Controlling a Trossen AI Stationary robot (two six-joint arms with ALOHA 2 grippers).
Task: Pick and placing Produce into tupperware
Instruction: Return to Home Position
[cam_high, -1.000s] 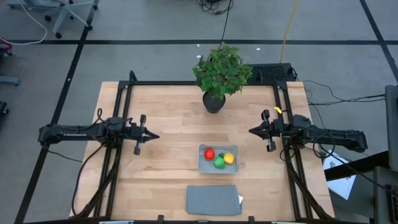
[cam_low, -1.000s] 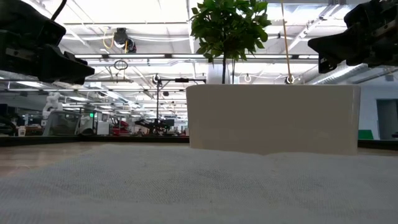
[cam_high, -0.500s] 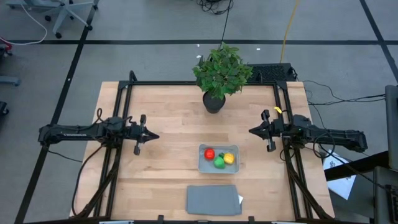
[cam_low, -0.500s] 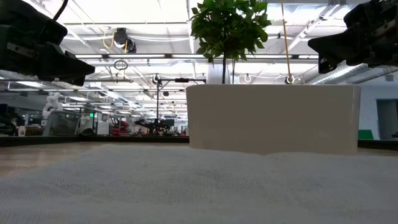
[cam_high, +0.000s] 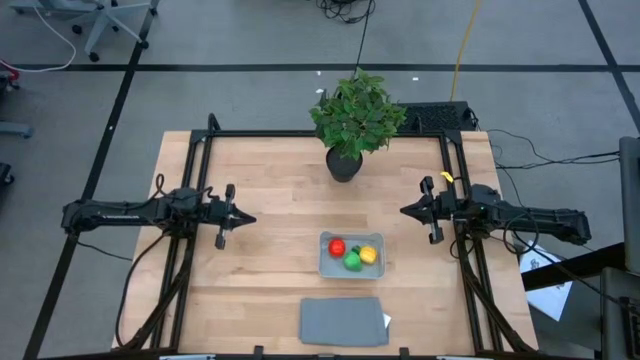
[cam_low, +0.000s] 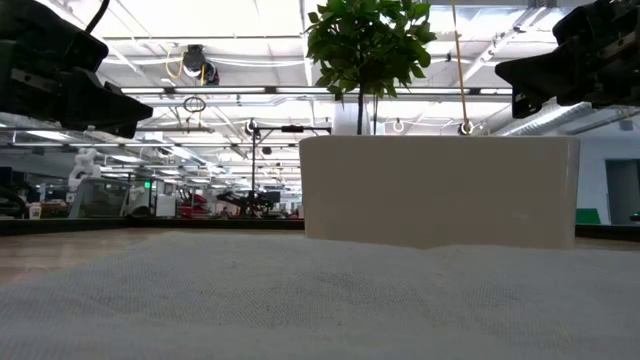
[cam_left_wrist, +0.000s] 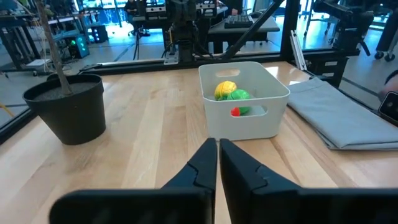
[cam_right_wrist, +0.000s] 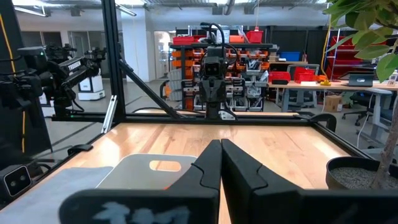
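"High view first: has anything changed over the last second?"

"Nothing that I can see. Neither gripper has shifted since a second ago. My left gripper (cam_high: 243, 219) hangs inward of the left edge of the table (cam_high: 270, 180). My right gripper (cam_high: 405, 211) hangs inward of the right edge. Each is about halfway along its edge, pointing at the other and well apart from everything on the wood. In each wrist view the two dark fingers (cam_left_wrist: 202, 165) are pressed together with nothing between them. I judge both are already parked, so the return home looks as good as finished."

"And the produce (cam_high: 352, 255)?"

"All three are inside the tupperware (cam_high: 323, 258): the red piece (cam_high: 337, 246), the green piece (cam_high: 352, 262) and the yellow piece (cam_high: 368, 255), huddled close together. The tupperware stands a little right of the table's middle, toward the edge where a flat grey mat (cam_high: 343, 321) lies. It is near the mat but not touching it. No piece is left on the bare wood, so I take the job as done."

"What about the surface and the room?"

"The table is pale wooden board inside a black frame (cam_high: 260, 133). A potted plant (cam_high: 355, 115) stands midway along the edge opposite the mat. Around the table is a grey floor (cam_high: 200, 90) with dark tape lines. There are cables (cam_high: 345, 10) past the plant's edge and an office chair (cam_high: 110, 20) off beyond the left corner on that side. The low view looks across the mat to the tupperware's pale wall, with a bright workshop ceiling behind it."
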